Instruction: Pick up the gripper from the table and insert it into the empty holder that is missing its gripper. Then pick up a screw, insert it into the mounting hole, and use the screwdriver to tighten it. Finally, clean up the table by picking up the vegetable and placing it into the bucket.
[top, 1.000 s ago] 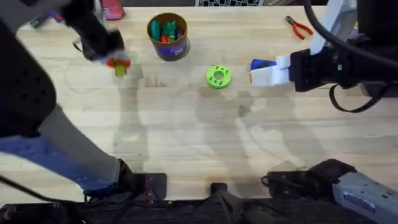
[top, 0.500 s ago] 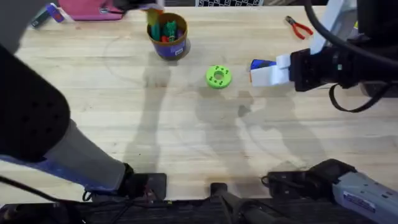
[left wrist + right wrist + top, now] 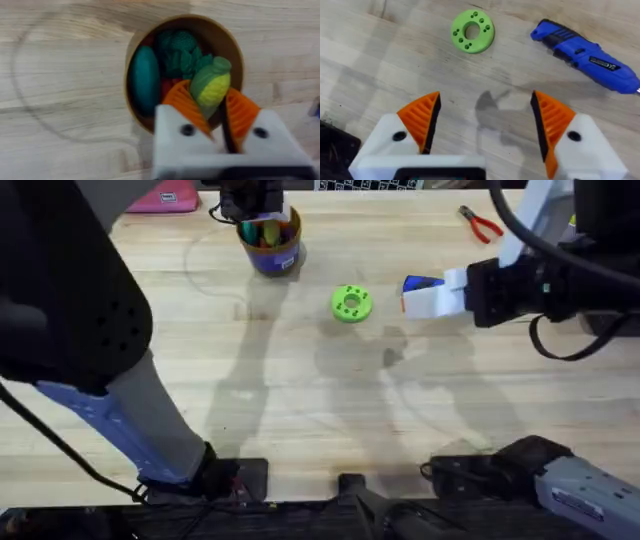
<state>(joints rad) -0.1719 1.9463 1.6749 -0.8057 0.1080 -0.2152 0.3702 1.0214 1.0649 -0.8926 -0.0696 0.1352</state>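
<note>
We hold our left hand, pinching the small yellow green-tipped toy vegetable, centred over the round brown-gold bucket at 12 o'clock, then release; our right hand hangs spread.

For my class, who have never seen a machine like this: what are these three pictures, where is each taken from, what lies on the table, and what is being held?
These show two robot arms at a wooden table. One picture looks down from above; the other two come from small cameras on each arm's wrist.

The left claw, white with orange pads, is over a brown cup of toy vegetables and grips a small yellow toy vegetable with a green end.

The right claw is open and holds nothing. Beneath it lie a lime-green disc and a blue powered screwdriver.

From above you also see red-handled pliers at the far right of the table.
</note>
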